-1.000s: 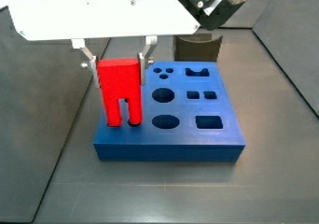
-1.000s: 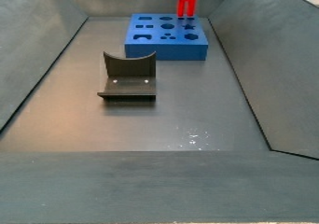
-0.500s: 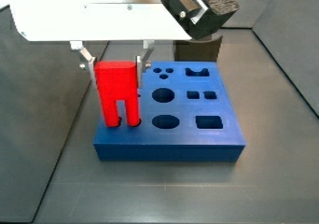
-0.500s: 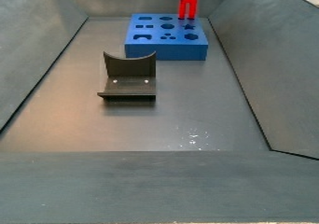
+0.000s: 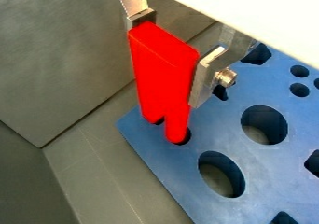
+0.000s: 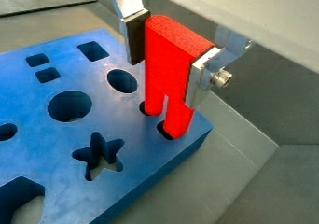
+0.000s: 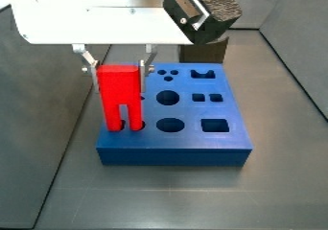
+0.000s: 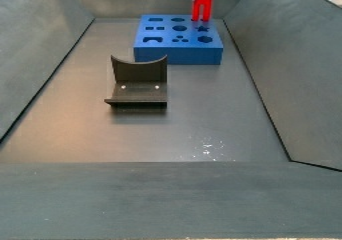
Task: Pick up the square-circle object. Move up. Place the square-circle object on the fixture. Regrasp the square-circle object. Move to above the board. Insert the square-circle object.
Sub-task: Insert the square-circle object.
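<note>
1. Now, in a wrist view, the hand (image 5: 174, 43) is clamped on the red block (image 5: 162, 74), upright, prongs entering the blue board (image 5: 256, 167).
2. Side view: block (image 7: 119, 95) stands vertical at the board's (image 7: 179, 138) near-left corner.
3. Side view: holder (image 8: 136, 81) sits well apart.

Lab test bench: grey-walled robot enclosure (image 8: 80, 104)

Count: 1 gripper (image 7: 118, 59) above the board's corner, 2 silver fingers (image 5: 214, 63); 1 red square-circle object (image 7: 121, 95) (2 prongs, 1 slot); 1 blue board (image 7: 193, 138); 1 fixture (image 8: 135, 82) on the floor.
</note>
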Motion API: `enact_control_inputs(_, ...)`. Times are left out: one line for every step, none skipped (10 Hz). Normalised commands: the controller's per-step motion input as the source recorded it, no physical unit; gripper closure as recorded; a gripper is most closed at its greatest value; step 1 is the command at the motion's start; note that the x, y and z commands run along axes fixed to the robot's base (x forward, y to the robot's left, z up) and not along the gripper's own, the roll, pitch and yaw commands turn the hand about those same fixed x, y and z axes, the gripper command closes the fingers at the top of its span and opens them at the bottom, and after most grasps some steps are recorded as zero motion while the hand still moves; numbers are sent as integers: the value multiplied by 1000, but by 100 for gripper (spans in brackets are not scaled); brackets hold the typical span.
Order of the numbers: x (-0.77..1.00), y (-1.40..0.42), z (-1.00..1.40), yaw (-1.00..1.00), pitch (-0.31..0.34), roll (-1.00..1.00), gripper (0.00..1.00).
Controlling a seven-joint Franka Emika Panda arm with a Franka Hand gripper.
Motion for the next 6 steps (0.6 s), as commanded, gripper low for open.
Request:
enact_control_inputs(131, 0, -243, -151, 0, 56, 100)
enact_control_inputs(14, 0, -186, -237, 0, 67, 100)
enact_control_inputs(103, 17, -77, -171, 0, 37, 100)
enact_control_inputs(37, 3, -49, -123, 0, 50, 100)
enact_control_inputs(109, 34, -100, -17, 0, 53, 100)
enact_control_inputs(51, 31, -89, 0, 0, 80, 100)
